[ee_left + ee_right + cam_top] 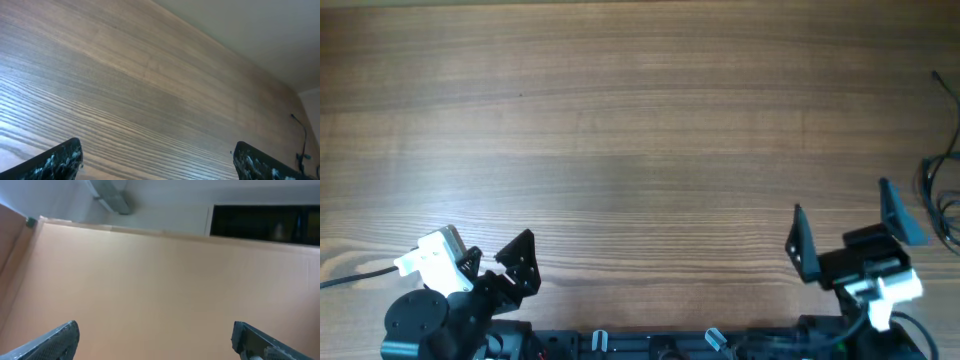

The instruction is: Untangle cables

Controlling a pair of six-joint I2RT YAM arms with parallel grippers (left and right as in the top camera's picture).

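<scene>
The left gripper (157, 161) and right gripper (840, 200) hung with fingers spread wide, holding nothing, over the table's (640, 120) near edge, while the cables (942, 190) lay at its right edge.

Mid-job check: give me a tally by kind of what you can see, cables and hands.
Robot hands: 2, the left hand and the right hand, both open and empty.
Cable clusters: 1, thin black cables at the overhead view's right edge, cut off by the frame; single cords cannot be counted.
Total: 3.
</scene>
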